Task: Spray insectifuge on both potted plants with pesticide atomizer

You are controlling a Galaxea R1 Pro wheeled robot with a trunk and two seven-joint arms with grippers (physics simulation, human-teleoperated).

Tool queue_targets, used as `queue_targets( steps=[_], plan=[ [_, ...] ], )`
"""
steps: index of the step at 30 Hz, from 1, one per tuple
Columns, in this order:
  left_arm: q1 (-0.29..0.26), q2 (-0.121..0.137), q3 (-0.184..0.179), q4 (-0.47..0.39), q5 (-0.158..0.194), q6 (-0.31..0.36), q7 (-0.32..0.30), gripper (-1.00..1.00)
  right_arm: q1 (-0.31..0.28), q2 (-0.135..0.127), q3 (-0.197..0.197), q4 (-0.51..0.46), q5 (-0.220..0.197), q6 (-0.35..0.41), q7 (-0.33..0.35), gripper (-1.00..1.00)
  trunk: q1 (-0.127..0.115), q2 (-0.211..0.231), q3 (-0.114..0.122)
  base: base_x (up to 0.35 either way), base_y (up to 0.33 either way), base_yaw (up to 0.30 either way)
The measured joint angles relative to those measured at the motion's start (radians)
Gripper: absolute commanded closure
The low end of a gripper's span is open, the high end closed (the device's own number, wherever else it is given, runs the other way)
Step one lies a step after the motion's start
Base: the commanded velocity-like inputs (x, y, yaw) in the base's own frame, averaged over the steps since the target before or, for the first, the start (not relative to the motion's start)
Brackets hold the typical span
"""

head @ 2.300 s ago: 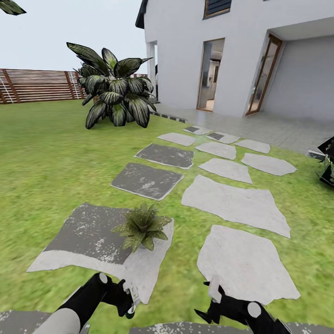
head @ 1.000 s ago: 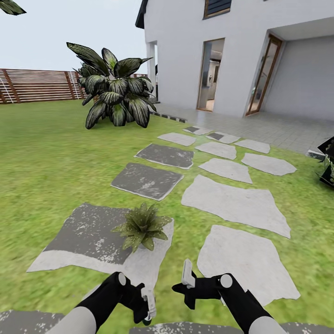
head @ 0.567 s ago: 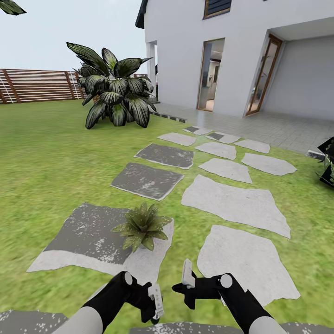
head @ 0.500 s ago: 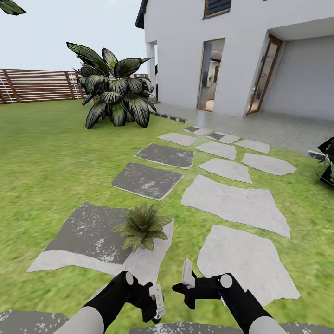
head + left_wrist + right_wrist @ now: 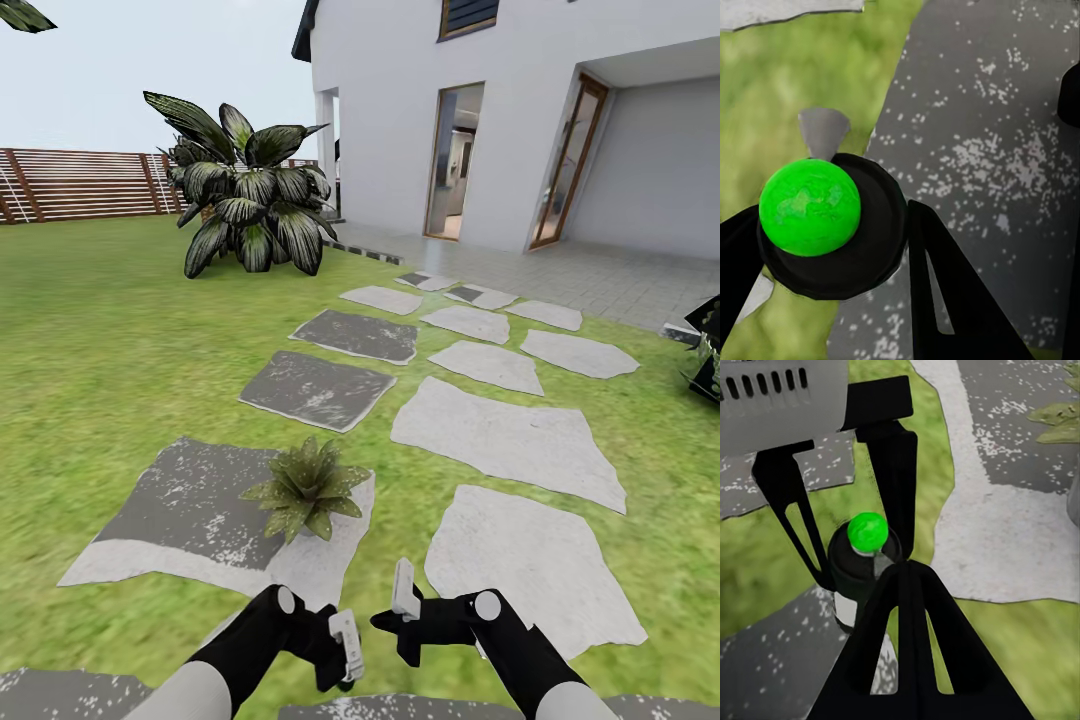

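My left gripper (image 5: 345,655) points down at the near end of the garden path, shut around the cap of the pesticide atomizer (image 5: 810,206), a black bottle with a green ball on top. From the right wrist, the atomizer (image 5: 867,534) hangs between the left gripper's fingers (image 5: 896,472) over stone and grass. My right gripper (image 5: 400,605) sits just beside the left one, shut and holding nothing. One potted plant (image 5: 305,490), a small green rosette, stands on a grey stepping stone (image 5: 190,510) just beyond both grippers. Its leaves (image 5: 1057,416) carry no insectifuge that I can see.
Grey and white stepping stones (image 5: 505,440) lead across the lawn to the white house (image 5: 520,110). A big dark-leaved shrub (image 5: 245,195) stands at the back left before a slatted wooden fence (image 5: 80,185). A dark object (image 5: 705,350) shows at the right edge.
The left gripper has moved right with the atomizer, closer to the right gripper. The right arm swung in and up 2.3 s ago and has stayed still since.
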Motion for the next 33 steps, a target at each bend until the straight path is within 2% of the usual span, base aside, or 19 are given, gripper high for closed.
queue_targets(
  steps=[17,21,23,33],
  plan=[
    [-0.001,-0.018,0.001,-0.020,0.006,-0.004,0.003,1.00,0.000,0.000,0.000,0.000,0.000,0.000,0.000,1.00,0.000,0.000,0.000,0.000,0.000,0.000],
    [-0.001,-0.017,0.000,-0.020,0.052,-0.035,0.002,1.00,0.000,0.000,0.000,0.000,0.000,0.000,0.000,1.00,0.000,0.000,0.000,0.000,0.000,0.000],
    [0.000,-0.018,-0.001,-0.019,0.063,-0.040,0.001,1.00,0.000,-0.001,0.000,0.000,0.000,0.000,0.000,1.00,0.000,0.000,0.000,0.000,0.000,0.000],
    [-0.001,-0.015,-0.003,-0.014,0.066,-0.042,0.001,1.00,0.000,-0.001,0.000,0.000,0.000,0.000,0.000,1.00,0.000,0.000,0.000,0.000,0.000,0.000]
  ],
)
